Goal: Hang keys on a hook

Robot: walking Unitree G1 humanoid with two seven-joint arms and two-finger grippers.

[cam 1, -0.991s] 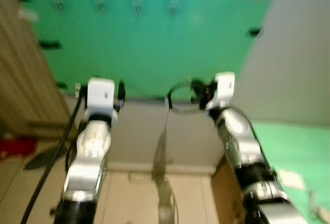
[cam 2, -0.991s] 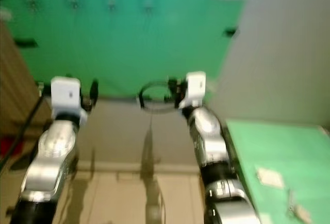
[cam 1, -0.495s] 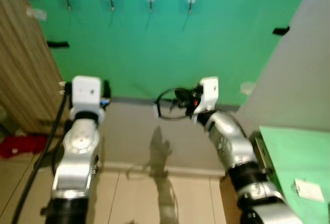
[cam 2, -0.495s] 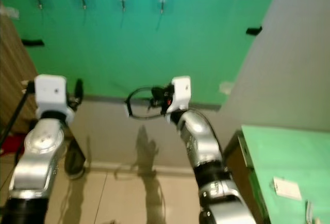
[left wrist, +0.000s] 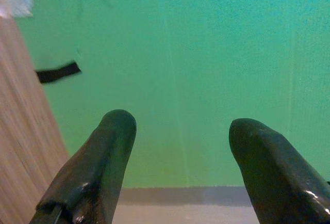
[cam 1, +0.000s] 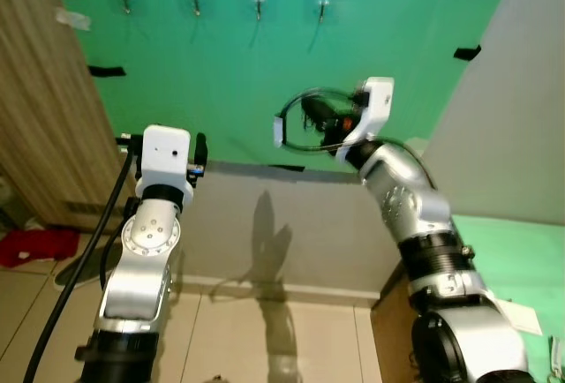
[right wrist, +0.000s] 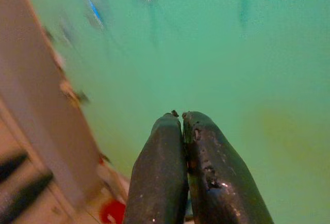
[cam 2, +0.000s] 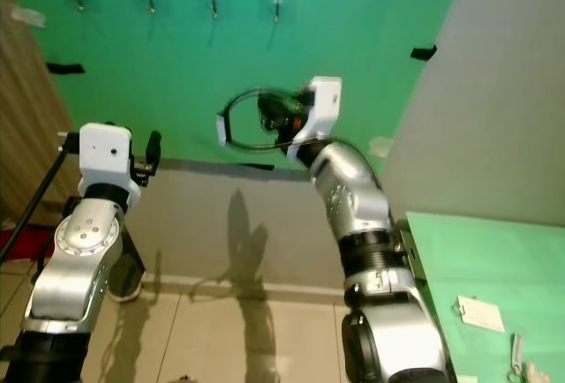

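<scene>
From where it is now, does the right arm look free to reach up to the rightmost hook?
Probably yes. The right gripper is raised before the green wall, below the rightmost hook, with bare wall between them. The left gripper sits lower, off to the side.

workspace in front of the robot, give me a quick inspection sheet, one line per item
surface: green wall above a grey lower wall band.
job's things: the four hooks on the green wall; no keys on any hook yet.
clutter: white card and small items on the green table; red object on the floor.
grippers: right tool shut, raised toward the wall; left tool open, lower, holding nothing.
cables: black cable beside the left arm.
surroundings: wooden panel left, grey wall right, tiled floor.
</scene>
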